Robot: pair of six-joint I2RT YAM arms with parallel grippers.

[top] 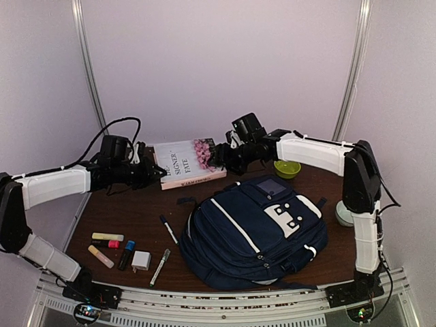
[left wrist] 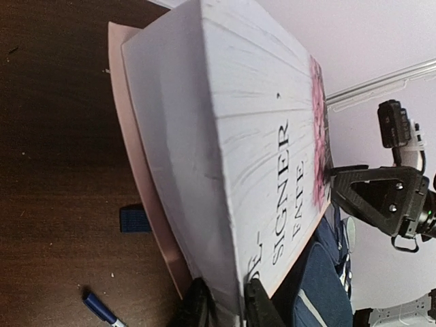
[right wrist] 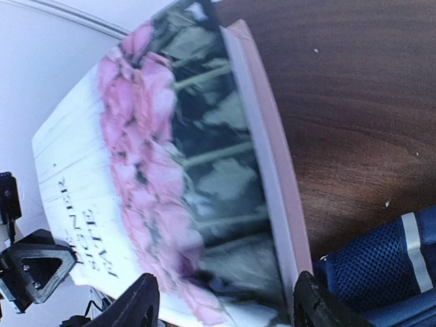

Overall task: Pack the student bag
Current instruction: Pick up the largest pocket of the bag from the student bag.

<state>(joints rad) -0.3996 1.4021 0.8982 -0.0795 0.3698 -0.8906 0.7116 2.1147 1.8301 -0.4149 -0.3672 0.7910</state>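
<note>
The student bag (top: 255,228), navy with white trim, lies flat on the dark wooden table, right of centre. It also shows at the lower edge in the left wrist view (left wrist: 327,286) and the right wrist view (right wrist: 381,266). A white book (top: 185,163) with pink flowers on its cover is tilted up behind the bag. My left gripper (left wrist: 228,306) is shut on the book's (left wrist: 225,136) left edge. My right gripper (right wrist: 228,306) is open, its fingers (right wrist: 139,303) wide apart at the flowered end of the book (right wrist: 184,163). From above, the right gripper (top: 219,158) sits at the book's right end.
A green bowl (top: 287,168) stands behind the bag. Highlighters (top: 107,237), a blue-capped marker (top: 127,255), a white cube charger (top: 141,260) and two pens (top: 168,229) (top: 160,266) lie at the front left. A white round object (top: 344,214) sits by the right arm.
</note>
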